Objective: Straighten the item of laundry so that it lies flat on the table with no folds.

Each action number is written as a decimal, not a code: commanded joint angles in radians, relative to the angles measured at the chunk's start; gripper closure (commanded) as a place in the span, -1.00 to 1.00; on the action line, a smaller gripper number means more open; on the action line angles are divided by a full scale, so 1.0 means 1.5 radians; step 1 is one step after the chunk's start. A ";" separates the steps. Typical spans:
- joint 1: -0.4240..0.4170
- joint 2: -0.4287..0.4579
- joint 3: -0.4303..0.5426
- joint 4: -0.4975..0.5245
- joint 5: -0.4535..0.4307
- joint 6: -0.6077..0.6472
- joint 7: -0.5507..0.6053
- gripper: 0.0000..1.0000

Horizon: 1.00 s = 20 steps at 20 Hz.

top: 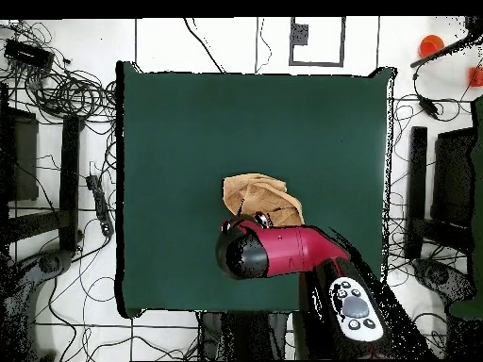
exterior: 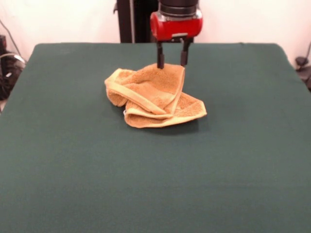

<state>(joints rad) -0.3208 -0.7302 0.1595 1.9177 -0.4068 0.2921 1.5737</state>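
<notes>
The golden-orange towel (exterior: 150, 92) lies crumpled in a folded heap a little beyond the middle of the dark green table (exterior: 146, 184). A paler band runs across its folded front layers. My gripper (exterior: 171, 63) hangs straight down at the towel's far edge. Its two dark fingers (exterior: 159, 59) stand apart, open, with their tips at the raised far edge of the cloth. In the overhead view the towel (top: 264, 196) shows just above the red arm (top: 292, 250), which hides most of the gripper and the towel's near part. The small white tag shows at the left edge of the lower fold in the front view.
The table (top: 189, 141) spreads wide on all sides of the towel. Cables and stands (top: 66, 94) lie on the floor around it. The robot's black pedestal (exterior: 133, 22) stands behind the far edge.
</notes>
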 commanded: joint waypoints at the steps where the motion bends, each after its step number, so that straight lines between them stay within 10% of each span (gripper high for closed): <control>1: 0.034 0.069 0.020 -0.048 0.037 -0.005 0.112 -1.00; 20: 0.038 0.106 0.007 -0.056 0.028 -0.037 0.118 -1.00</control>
<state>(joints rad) -0.2983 -0.5933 0.1511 1.8645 -0.4060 0.2817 1.5737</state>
